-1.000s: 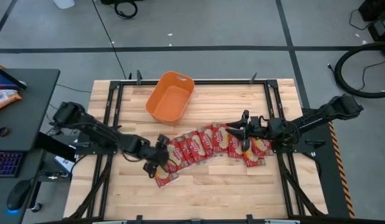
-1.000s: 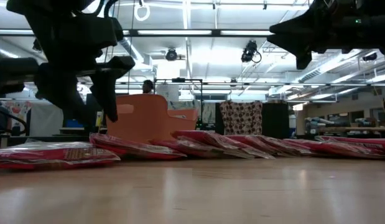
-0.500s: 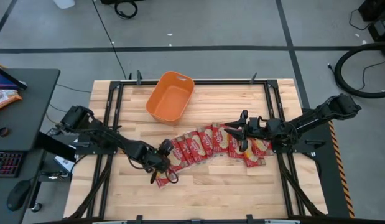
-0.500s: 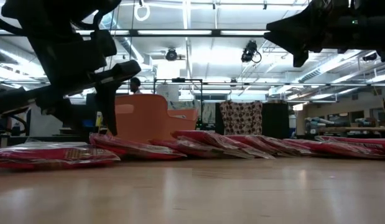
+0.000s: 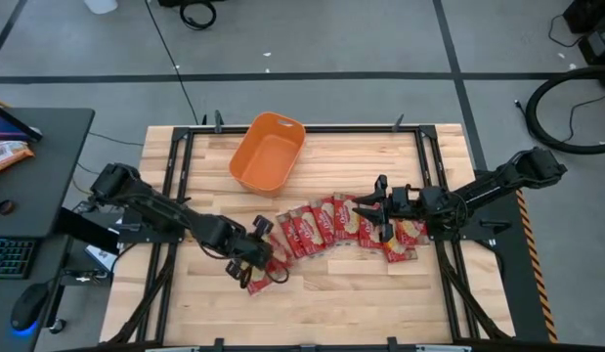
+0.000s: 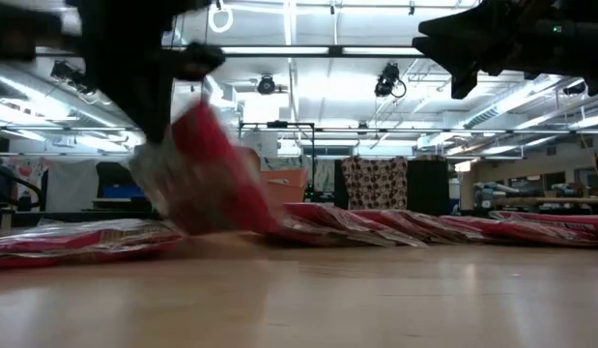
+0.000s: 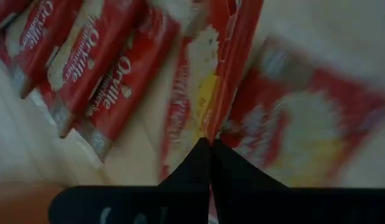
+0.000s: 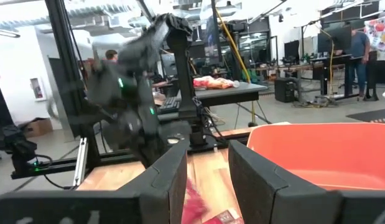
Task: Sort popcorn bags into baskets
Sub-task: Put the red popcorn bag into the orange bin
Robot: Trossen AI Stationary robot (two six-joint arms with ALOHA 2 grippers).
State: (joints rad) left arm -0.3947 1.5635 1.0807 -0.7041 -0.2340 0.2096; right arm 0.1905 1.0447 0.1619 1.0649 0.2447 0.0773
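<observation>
Several red popcorn bags (image 5: 341,225) lie overlapping in a row across the middle of the table, flat on the wood. One more bag (image 5: 263,284) lies alone near the row's left end. The orange tub (image 5: 268,152) stands at the far middle and shows empty. My left gripper (image 5: 260,262) is at the row's left end, shut on one red bag (image 6: 207,179). My right gripper (image 5: 366,210) hovers open above the row's right part and also shows in its wrist view (image 8: 208,155). It touches nothing. My left gripper pinches the bag between its two fingers at one edge (image 7: 212,127), coming from above and pointing down. The bag hangs tilted below the fingers (image 6: 149,106). Its lower end (image 6: 216,224) is close to the table; I cannot tell whether it is clear.
Black frame rails (image 5: 170,196) run along the table's left and right sides. A dark desk (image 5: 28,196) with a keyboard, a mouse and an orange-and-white packet (image 5: 4,154) stands left of the table. Bare wood lies along the near edge (image 5: 331,313).
My left gripper has gone a little toward the table's near right, onto the left end of the row, and has taken hold of a bag. That bag lay flat before; now it is raised and hangs tilted below the fingers.
</observation>
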